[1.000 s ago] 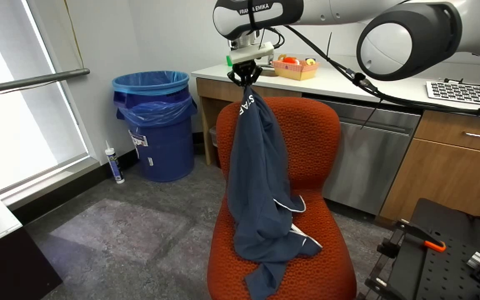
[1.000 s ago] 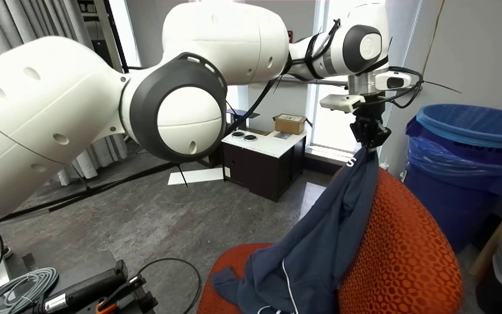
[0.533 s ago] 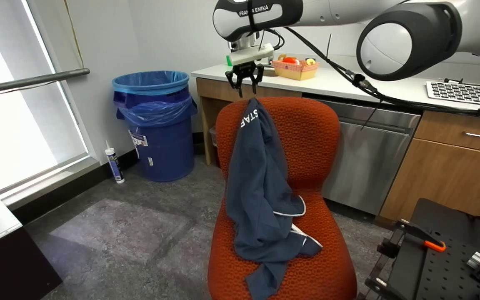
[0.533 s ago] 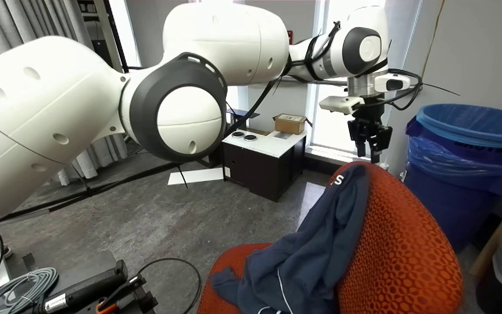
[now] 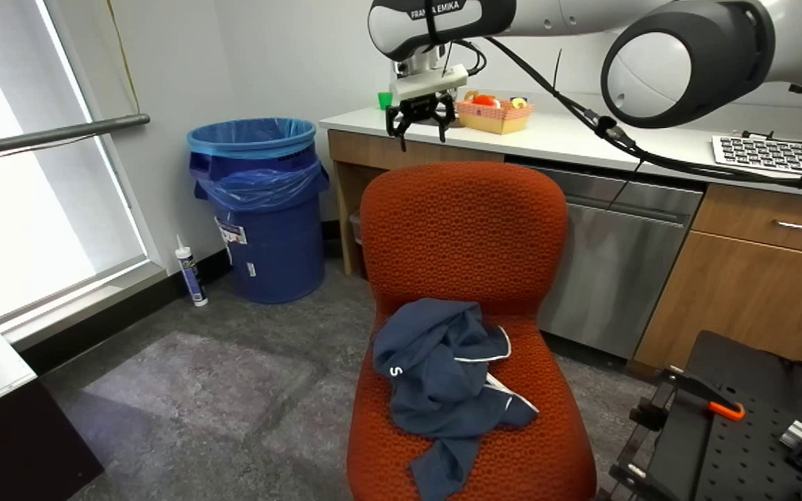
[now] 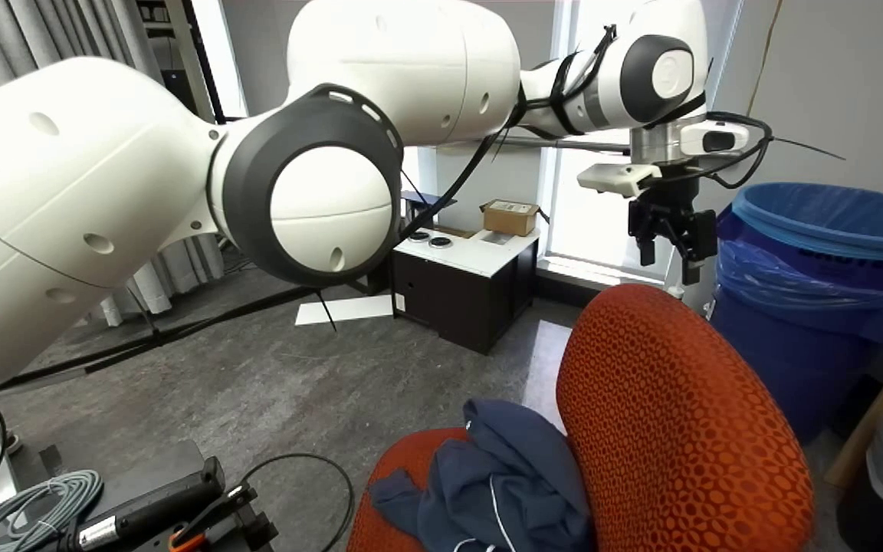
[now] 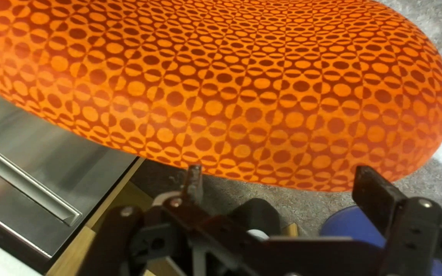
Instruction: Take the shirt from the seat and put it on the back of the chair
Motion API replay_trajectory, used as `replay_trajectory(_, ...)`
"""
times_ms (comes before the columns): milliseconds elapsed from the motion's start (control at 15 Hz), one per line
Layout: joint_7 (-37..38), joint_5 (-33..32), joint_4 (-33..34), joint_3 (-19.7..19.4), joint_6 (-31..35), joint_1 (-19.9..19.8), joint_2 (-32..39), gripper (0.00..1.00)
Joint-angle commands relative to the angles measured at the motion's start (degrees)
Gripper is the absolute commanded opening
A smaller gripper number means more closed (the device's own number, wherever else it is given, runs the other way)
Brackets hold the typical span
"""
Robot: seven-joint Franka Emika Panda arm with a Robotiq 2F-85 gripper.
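Below the jaws, the chair back (image 5: 464, 233) is matt upholstery cloth; farther down, the shirt (image 5: 436, 372) is soft, dull cloth. Low to one side of the jaws, the dishwasher (image 5: 613, 271) is smooth, shiny metal; farther out, the cabinet (image 5: 749, 299) is wood-grained. On their opposite side, the bin (image 5: 276, 250) looks plastic, its liner (image 5: 262, 189) glossy film.

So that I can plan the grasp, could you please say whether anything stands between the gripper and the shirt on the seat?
Yes, the chair backrest: the open gripper hangs above its top edge, seemingly toward the rear, while the navy shirt lies on the seat in front; a straight path would probably hit the backrest.
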Motion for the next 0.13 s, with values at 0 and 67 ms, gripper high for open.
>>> replay_trajectory(0, 0.00, 0.00, 0.00, 0.00, 0.00, -0.28, -0.16, 1.00)
replay_trajectory(67, 0.00, 0.00, 0.00, 0.00, 0.00, -0.44, -0.26, 1.00)
